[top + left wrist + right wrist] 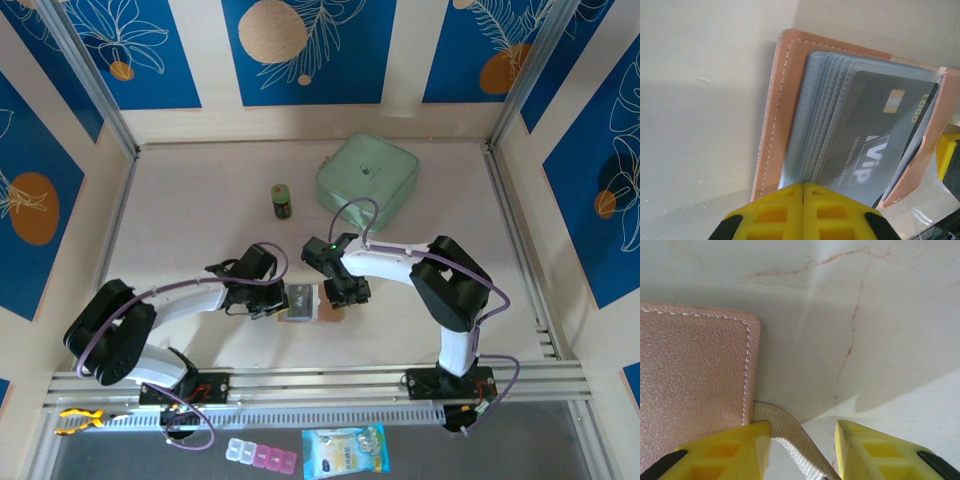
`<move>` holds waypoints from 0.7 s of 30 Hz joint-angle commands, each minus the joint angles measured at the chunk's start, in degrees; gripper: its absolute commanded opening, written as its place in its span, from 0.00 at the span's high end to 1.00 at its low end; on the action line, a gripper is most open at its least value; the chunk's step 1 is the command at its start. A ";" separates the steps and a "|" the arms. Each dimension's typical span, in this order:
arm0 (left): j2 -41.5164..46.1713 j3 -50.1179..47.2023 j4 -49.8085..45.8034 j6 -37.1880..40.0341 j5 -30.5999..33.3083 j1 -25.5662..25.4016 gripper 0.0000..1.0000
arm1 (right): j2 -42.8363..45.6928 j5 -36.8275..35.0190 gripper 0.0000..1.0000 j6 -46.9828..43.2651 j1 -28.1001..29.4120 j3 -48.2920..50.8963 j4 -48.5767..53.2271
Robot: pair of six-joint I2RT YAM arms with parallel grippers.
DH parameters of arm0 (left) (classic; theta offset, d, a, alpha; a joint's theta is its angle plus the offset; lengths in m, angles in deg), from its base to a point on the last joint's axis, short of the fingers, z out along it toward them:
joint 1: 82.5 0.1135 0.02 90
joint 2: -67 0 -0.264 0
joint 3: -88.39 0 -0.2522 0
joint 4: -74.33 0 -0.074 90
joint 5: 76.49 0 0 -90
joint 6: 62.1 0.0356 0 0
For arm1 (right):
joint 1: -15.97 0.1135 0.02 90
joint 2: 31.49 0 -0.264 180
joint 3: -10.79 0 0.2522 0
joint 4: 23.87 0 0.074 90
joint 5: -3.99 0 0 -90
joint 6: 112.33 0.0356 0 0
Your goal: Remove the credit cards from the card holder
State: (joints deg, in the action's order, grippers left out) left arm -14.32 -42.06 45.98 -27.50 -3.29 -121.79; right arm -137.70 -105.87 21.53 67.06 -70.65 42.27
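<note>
Showing one grey card (880, 135), one card holder (771, 125); left tool (803, 187) pressed together, right tool (802, 432) spread.

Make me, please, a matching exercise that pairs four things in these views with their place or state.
1 grey VIP card
2 mint-green zip case
3 left fingers
4 right fingers

A apart, the tab between them
B far side of the table
C in a see-through pocket of the card holder
D closed together

Pairs: 1-C, 2-B, 3-D, 4-A
</note>
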 commanded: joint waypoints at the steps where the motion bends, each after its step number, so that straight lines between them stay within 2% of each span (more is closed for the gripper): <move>1: 1.68 -1.29 -3.81 -0.29 2.47 -0.45 1.00 | -2.07 -1.64 0.56 1.84 0.64 -0.20 2.49; 10: 6.46 2.76 -7.48 0.38 3.35 -0.49 1.00 | 3.26 -0.19 0.51 1.59 1.03 -5.10 6.66; 21: 3.47 4.98 -6.10 2.80 2.08 -0.50 1.00 | 2.69 -3.43 0.50 1.06 3.98 -18.54 15.60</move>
State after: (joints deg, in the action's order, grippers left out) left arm -9.68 -38.87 40.14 -26.47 -0.60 -121.79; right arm -135.02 -107.75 22.23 69.70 -85.58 52.89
